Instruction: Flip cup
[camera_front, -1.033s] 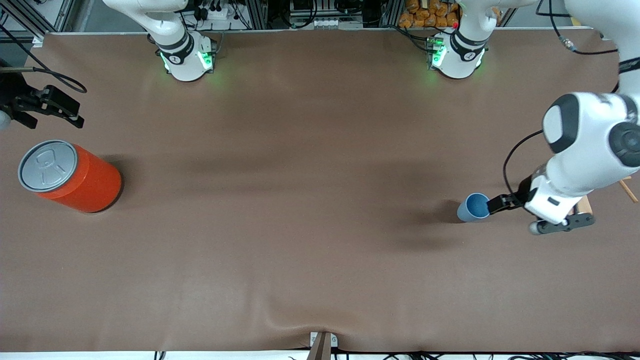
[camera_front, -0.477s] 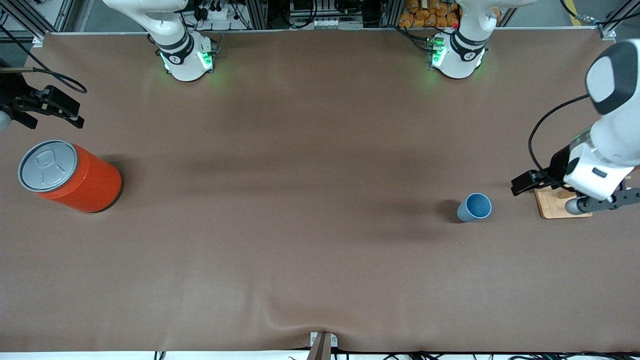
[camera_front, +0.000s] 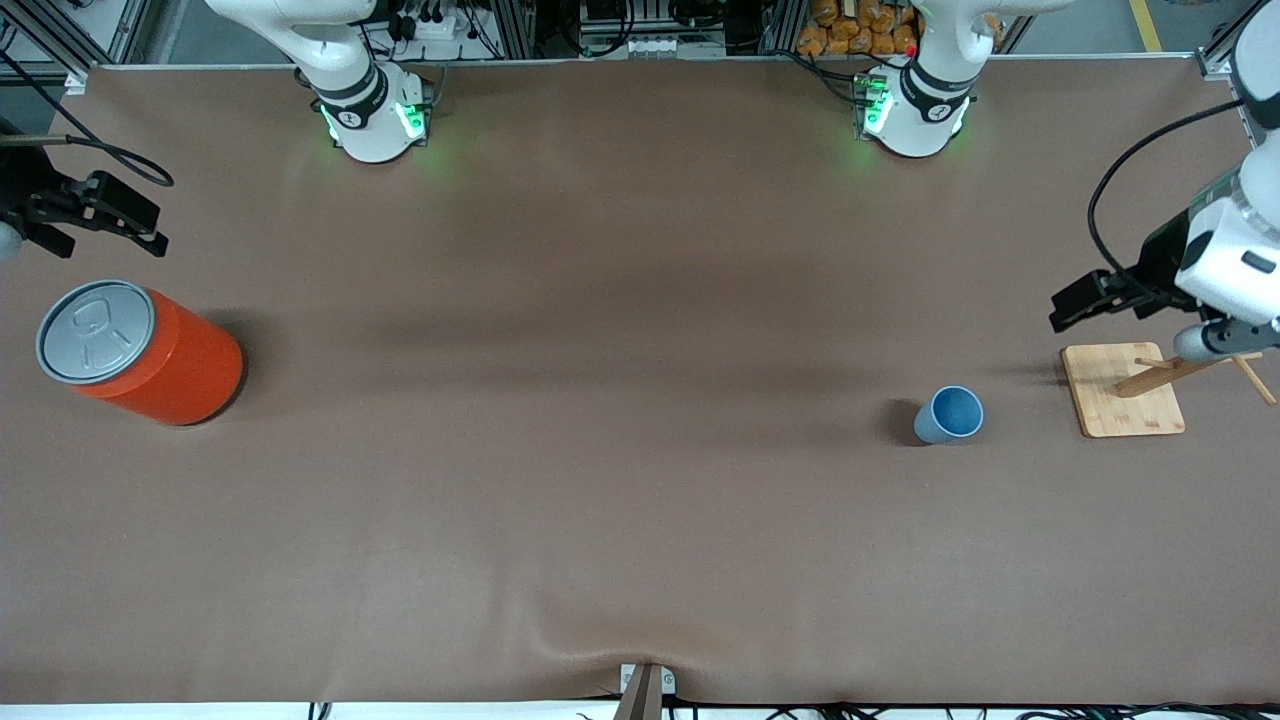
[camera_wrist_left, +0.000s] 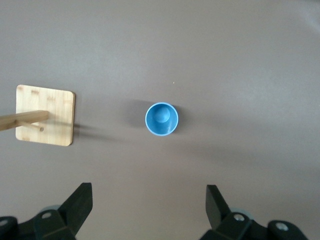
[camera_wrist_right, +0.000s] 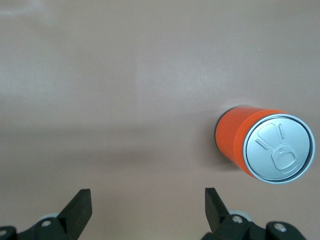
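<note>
Left gripper (camera_wrist_left: 149, 207) wide open, empty, cup (camera_wrist_left: 161, 119) upright, untouched

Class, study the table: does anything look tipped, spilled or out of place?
Nothing stands out. The cup stands upright, mouth up, beside the wooden stand; the orange can stands upright too. Both grippers, left and right, are open, holding nothing.

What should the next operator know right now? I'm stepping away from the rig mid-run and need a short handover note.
Left gripper: open, empty, up over the table's left-arm end, beside the wooden stand.
Right gripper: open, empty, waiting at the right-arm end above the orange can.
Cup: stands upright, mouth up, free of both grippers, toward the left arm's end, beside the stand.
Done: the cup looks flipped, opening facing up.
Left: apparently nothing but parking the left arm; confirm that mouth-up was the goal.
</note>
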